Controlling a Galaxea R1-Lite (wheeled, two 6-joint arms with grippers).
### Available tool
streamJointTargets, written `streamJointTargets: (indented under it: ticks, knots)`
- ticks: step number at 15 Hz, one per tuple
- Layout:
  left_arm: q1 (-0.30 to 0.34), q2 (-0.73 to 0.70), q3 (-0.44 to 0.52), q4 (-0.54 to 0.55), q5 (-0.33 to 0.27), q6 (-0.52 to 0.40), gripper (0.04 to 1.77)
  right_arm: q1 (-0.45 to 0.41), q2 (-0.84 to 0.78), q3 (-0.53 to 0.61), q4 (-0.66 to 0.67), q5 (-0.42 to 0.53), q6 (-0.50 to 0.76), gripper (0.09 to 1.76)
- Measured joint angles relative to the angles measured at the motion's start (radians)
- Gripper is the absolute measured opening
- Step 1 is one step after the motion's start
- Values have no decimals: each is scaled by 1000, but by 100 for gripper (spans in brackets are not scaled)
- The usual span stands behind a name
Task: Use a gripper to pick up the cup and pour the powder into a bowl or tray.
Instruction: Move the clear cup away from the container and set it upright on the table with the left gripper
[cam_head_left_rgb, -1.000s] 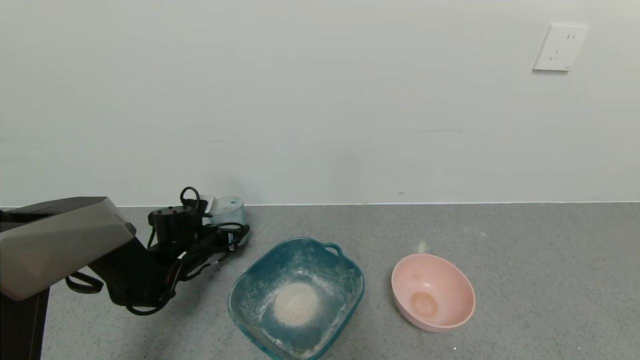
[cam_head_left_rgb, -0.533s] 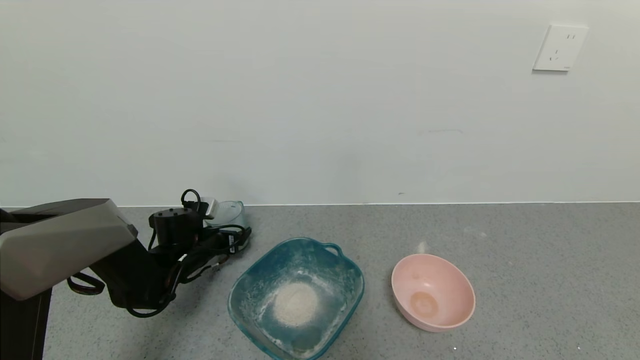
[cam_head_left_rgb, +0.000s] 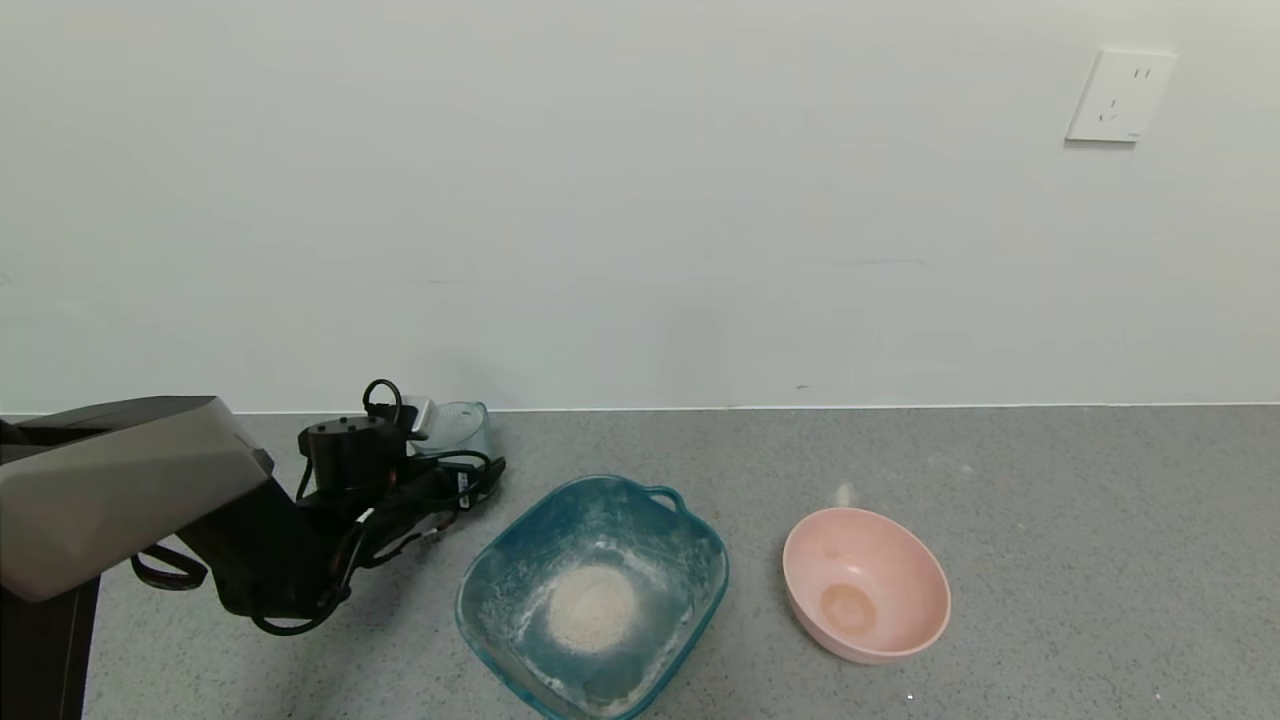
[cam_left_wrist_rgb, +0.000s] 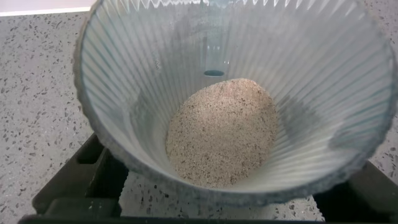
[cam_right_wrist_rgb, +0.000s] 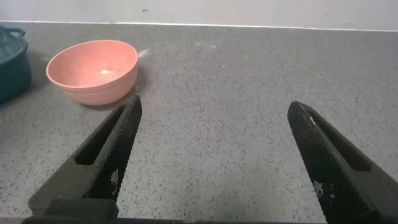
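The ribbed pale blue-grey cup (cam_head_left_rgb: 458, 424) is at the back left near the wall, left of the teal tray (cam_head_left_rgb: 505, 560). My left gripper (cam_head_left_rgb: 440, 450) is shut on the cup, with a black finger on each side of it in the left wrist view. There the cup (cam_left_wrist_rgb: 124, 93) holds a heap of beige powder (cam_left_wrist_rgb: 221, 134). A second round heap of powder (cam_head_left_rgb: 592, 608) lies in the middle of the tray. My right gripper (cam_right_wrist_rgb: 214, 118) is open and empty over bare table, out of the head view.
A round pink bowl (cam_head_left_rgb: 865, 585) stands right of the tray; it also shows in the right wrist view (cam_right_wrist_rgb: 92, 70), with the tray's corner (cam_right_wrist_rgb: 12, 62) beside it. The wall runs just behind the cup. The grey speckled table (cam_head_left_rgb: 1100, 560) extends to the right.
My left gripper and the cup have sunk slightly toward the table. The tray, the bowl and the powder heap have not moved.
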Motion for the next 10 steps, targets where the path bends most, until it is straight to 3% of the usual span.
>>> streamJointTargets:
  ticks: [10]
  knots:
    - [3, -136, 68, 56, 3, 7, 169, 0, 0, 0, 0, 0, 0, 171]
